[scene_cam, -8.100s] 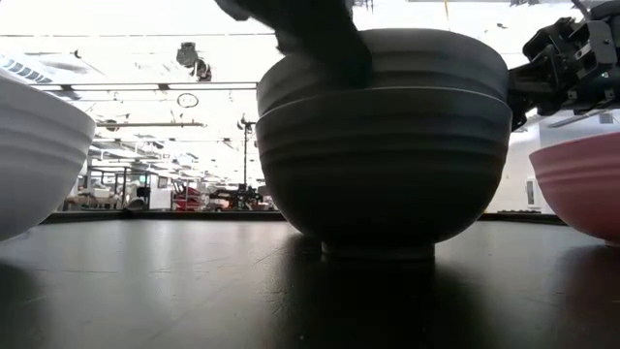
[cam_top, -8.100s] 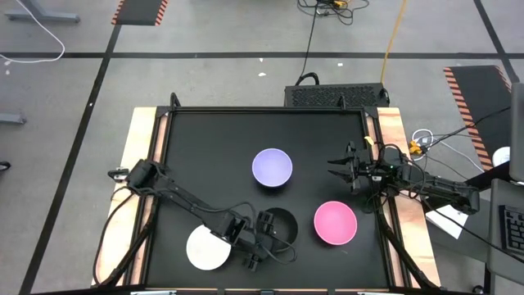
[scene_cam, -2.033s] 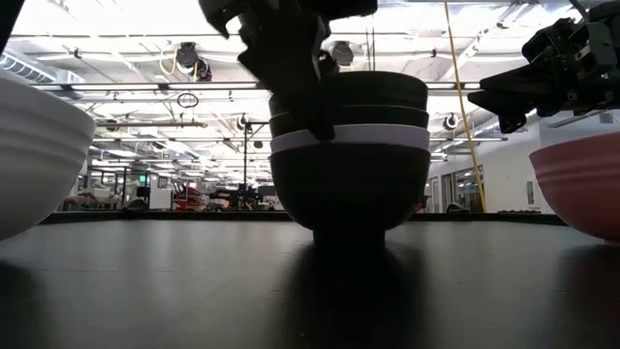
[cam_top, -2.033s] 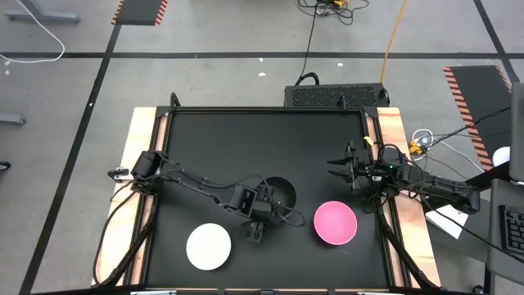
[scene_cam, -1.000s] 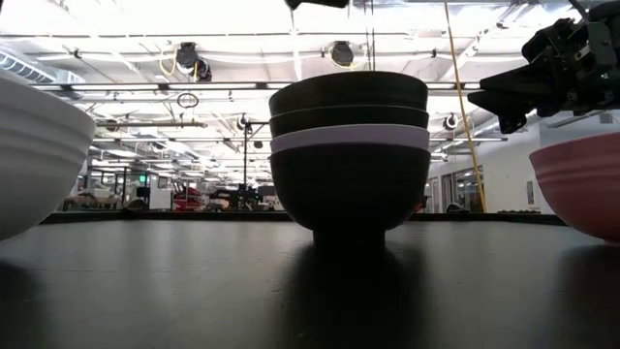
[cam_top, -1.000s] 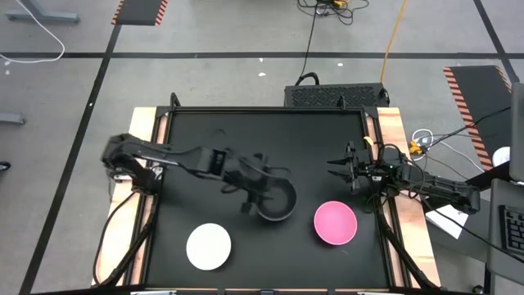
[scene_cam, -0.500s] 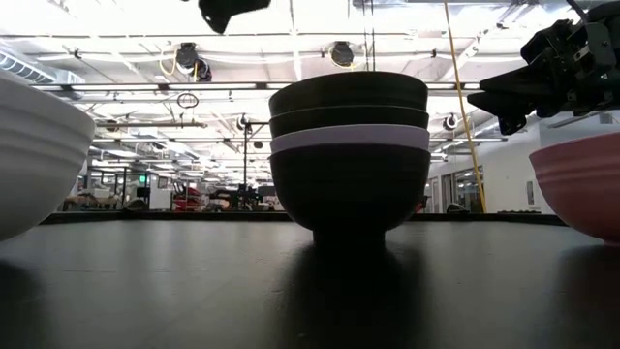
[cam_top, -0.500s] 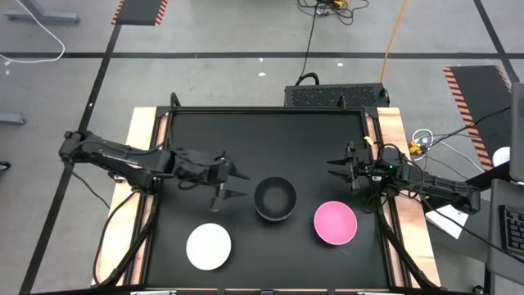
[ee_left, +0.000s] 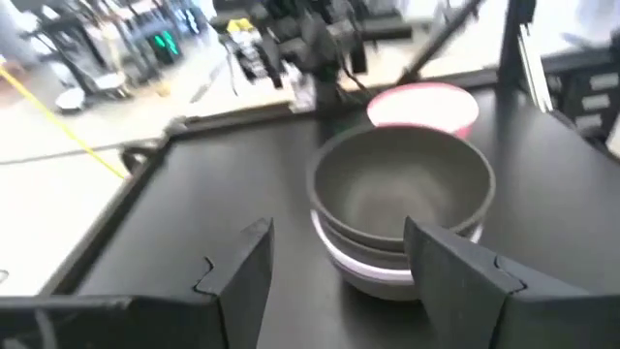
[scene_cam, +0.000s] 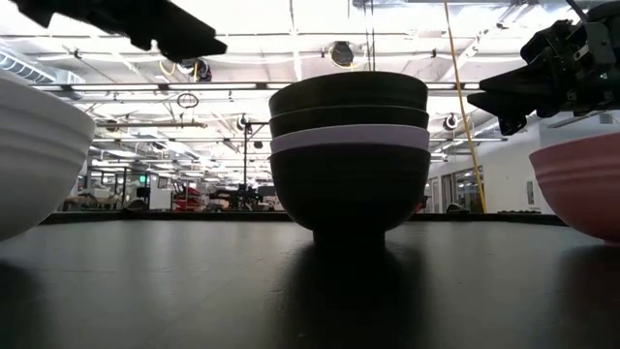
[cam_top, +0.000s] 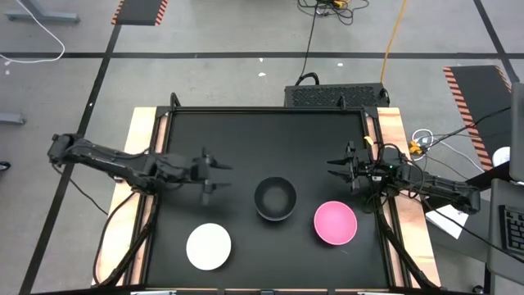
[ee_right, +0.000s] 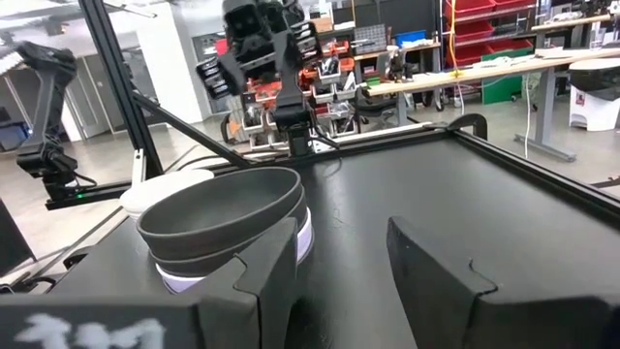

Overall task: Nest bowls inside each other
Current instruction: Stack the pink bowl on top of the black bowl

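A stack of nested bowls (cam_top: 274,198) stands on its foot mid-table: a black one at the bottom, a lavender one in it, two black ones on top (scene_cam: 349,155). It also shows as the stack (ee_left: 402,208) and the stack (ee_right: 228,228) in the wrist views. The pink bowl (cam_top: 336,223) sits right of it, the white bowl (cam_top: 208,246) near left. My left gripper (cam_top: 214,176) hovers open left of the stack, holding nothing (ee_left: 338,231). My right gripper (cam_top: 334,174) waits open near the right edge (ee_right: 341,228).
The black table top is framed by a raised rail (cam_top: 164,123) with wooden borders. Bare table lies behind the stack toward the far edge. In the low view the white bowl (scene_cam: 34,155) and the pink bowl (scene_cam: 581,184) flank the stack.
My left gripper has drawn back from above the stack toward the table's left edge, staying open and empty. The stack has kept its place. The right arm has kept still.
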